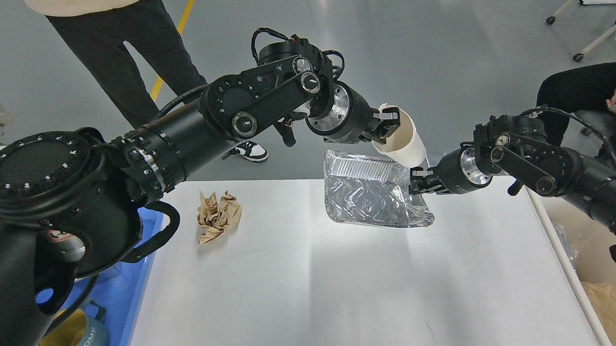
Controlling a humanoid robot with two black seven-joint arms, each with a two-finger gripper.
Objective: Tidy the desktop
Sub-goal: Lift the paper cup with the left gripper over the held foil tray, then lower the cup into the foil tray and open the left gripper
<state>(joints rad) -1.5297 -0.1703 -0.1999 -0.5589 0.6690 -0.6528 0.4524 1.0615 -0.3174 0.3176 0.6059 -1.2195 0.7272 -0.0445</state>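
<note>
Desktop (344,286) runs lengthwise away — left gripper (386,124) releases paper cup (402,137), right gripper (416,181) pinches foil tray (371,191).

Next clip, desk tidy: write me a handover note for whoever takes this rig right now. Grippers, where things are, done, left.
Left gripper: letting go of the paper cup, tilted in the air over the foil tray.
Right gripper: shut on the right edge of the foil tray, tipped up above the desktop.
Crumpled brown paper lies on the desktop, untouched.
Blue tray at left holds a mug.
Done: cup and foil tray lifted. Left: dispose of both, then the paper.
</note>
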